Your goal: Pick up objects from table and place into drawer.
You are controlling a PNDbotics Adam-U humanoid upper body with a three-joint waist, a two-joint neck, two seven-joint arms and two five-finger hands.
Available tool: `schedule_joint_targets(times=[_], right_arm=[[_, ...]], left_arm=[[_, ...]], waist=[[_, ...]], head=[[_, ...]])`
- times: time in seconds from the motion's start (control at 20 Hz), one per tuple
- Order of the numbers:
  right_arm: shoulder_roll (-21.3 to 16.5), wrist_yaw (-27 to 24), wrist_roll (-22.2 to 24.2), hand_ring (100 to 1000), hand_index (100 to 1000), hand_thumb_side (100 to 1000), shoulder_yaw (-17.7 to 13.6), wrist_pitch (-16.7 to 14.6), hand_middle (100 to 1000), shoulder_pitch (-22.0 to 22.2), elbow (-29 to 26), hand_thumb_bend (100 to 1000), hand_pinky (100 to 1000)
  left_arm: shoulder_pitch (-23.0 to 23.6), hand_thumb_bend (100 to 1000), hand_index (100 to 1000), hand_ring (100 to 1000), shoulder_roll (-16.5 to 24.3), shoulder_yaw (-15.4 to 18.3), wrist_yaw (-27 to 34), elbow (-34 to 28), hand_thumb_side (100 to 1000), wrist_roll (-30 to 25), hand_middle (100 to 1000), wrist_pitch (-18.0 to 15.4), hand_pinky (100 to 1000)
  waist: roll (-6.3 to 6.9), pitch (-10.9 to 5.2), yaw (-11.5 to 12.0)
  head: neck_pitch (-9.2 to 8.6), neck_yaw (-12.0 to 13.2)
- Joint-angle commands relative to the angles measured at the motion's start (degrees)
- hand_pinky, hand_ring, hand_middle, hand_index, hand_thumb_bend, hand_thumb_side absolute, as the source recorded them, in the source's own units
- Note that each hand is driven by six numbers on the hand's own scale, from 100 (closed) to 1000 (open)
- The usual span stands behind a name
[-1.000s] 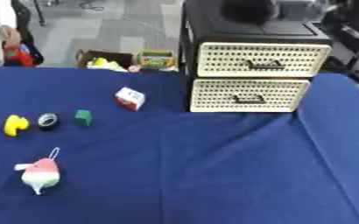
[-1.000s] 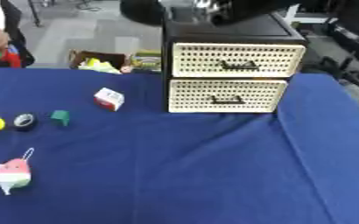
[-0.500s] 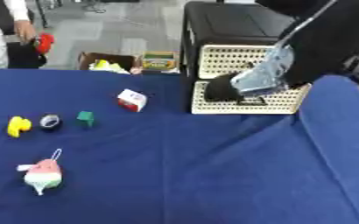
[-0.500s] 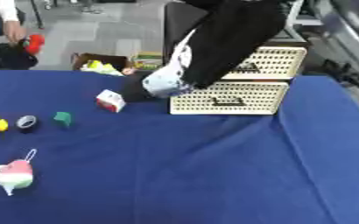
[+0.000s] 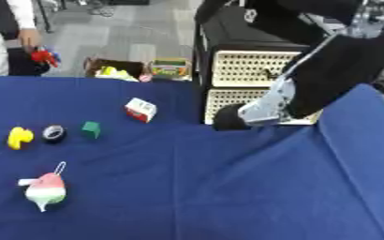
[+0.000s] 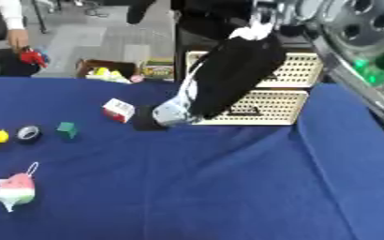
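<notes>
A: Where is the right robot hand (image 5: 228,118)?

B: High over the blue counter (image 5: 228,197), just in front of the drawer unit (image 5: 257,70), with its black arm (image 5: 335,70) crossing the two perforated cream drawer fronts. It shows as silver with a black tip, but I cannot tell whether its fingers are spread or curled, or whether it holds anything.

A: And the objects to pick up?

B: All on the counter's left part. The red-and-white box (image 5: 140,109) lies near the unit's left side. Further left stand the green cube (image 5: 90,129), the dark tape roll (image 5: 54,134) and the yellow toy (image 5: 19,138) in a row. The watermelon-coloured plush (image 5: 44,192) with a loop lies nearer, well apart from them.

A: The drawers?

B: Both look closed.
</notes>
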Motion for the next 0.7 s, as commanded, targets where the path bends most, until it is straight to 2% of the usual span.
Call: schedule_joint_targets(times=[0.05, 0.4, 0.7], right_arm=[[-3.54, 0.35, 13.30, 100, 863, 365, -0.47, 14.00, 100, 1.27, -0.41, 619, 100], [-8.19, 3.74, 13.30, 100, 873, 346, -1.66, 11.47, 100, 8.01, -0.41, 625, 100], [-10.32, 7.37, 13.30, 100, 883, 322, -1.91, 8.99, 100, 11.68, 0.76, 622, 100]], left_arm=[[-0.30, 203, 827, 505, 0.98, 1.05, -0.05, -0.99, 705, -0.11, 554, 0.00, 425], [-0.09, 198, 822, 502, 0.93, 1.23, -0.24, -0.99, 704, -0.18, 551, 0.02, 424], [-0.13, 197, 822, 502, 0.84, 1.31, -0.26, -0.99, 704, -0.23, 551, 0.01, 423]], waist=[[0.23, -0.75, -0.01], [0.34, -0.43, -0.07], [0.46, -0.32, 0.04]], head=[[-0.50, 0.14], [-0.59, 0.32], [-0.64, 0.41]])
